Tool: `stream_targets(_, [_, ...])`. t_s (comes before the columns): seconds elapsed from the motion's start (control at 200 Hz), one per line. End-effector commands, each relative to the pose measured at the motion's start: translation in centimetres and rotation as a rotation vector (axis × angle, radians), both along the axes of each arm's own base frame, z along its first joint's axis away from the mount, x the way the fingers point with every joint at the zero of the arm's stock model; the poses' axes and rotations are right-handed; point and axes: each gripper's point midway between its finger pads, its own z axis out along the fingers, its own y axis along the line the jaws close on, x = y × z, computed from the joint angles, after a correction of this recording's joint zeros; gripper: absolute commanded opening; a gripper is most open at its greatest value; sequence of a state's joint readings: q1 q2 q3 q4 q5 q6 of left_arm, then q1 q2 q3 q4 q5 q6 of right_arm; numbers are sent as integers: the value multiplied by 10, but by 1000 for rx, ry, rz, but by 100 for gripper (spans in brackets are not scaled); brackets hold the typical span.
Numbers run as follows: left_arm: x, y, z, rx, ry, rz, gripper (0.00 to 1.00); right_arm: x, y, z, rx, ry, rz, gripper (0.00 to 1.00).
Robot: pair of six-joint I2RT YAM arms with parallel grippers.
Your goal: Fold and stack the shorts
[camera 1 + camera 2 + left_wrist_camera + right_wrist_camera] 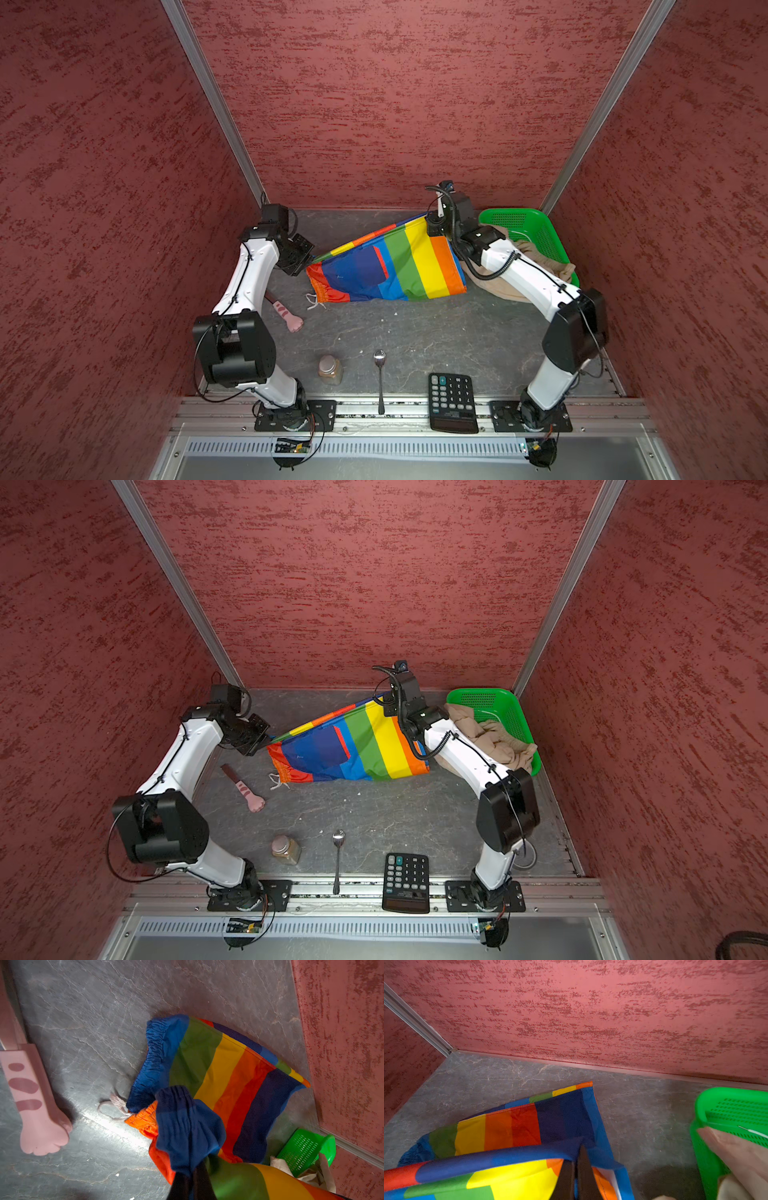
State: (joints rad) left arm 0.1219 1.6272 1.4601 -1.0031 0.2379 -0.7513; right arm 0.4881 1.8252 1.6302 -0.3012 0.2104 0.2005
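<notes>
rainbow-striped shorts (399, 262) are stretched between left hand (311, 261) and right hand (430, 218) | left hand is closed on the waistband | right hand is closed on the far hem

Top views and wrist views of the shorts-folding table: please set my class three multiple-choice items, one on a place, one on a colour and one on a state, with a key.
1. Where do the beige shorts lie?
A. Draped over the edge of the green basket
B. Folded flat at the middle front
C. Held up in the air

2. What colour is the drawstring of the rainbow shorts?
A. White
B. Black
C. Green

3. What state are the rainbow shorts in?
A. Neatly folded
B. Pinched at two ends and partly lifted
C. Lying loose, untouched

Key:
1 A: in both top views the beige cloth spills over the basket's rim at the far right.
2 A: the cord loop lying by the waistband is white.
3 B: the wrist views show the left gripper and the right gripper each shut on the fabric.
</notes>
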Motion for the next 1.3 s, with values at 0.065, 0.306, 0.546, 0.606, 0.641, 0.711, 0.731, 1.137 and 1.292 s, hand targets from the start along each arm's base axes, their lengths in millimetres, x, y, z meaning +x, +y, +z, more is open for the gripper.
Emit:
stream_targets(0.065, [15, 35, -24, 90, 53, 62, 0, 56, -39, -11, -6, -25, -123, 0])
stream_targets(0.306, [43, 42, -49, 98, 88, 60, 0, 97, -44, -63, 3, 51, -140, 0])
stream_targets(0.546, [66, 49, -80, 104, 165, 63, 5, 132, -37, -102, 54, 112, -103, 0])
stream_targets(0.606, [66, 52, -86, 117, 187, 75, 21, 138, -29, -112, 70, 125, -77, 6])
stream_targets(0.641, [68, 52, -89, 118, 189, 76, 37, 141, -24, -115, 82, 129, -57, 20])
stream_targets(0.711, [70, 55, -88, 124, 189, 81, 63, 146, -15, -121, 103, 139, -21, 36])
stream_targets(0.731, [71, 55, -88, 125, 188, 82, 68, 147, -13, -122, 106, 141, -15, 42])
stream_targets(1.137, [58, 53, -9, 247, 70, 76, 98, 116, 0, -35, 96, 50, 21, 67])
stream_targets(1.292, [36, 15, -16, 231, 38, -21, 74, 62, 52, -36, 65, 43, 158, 68])
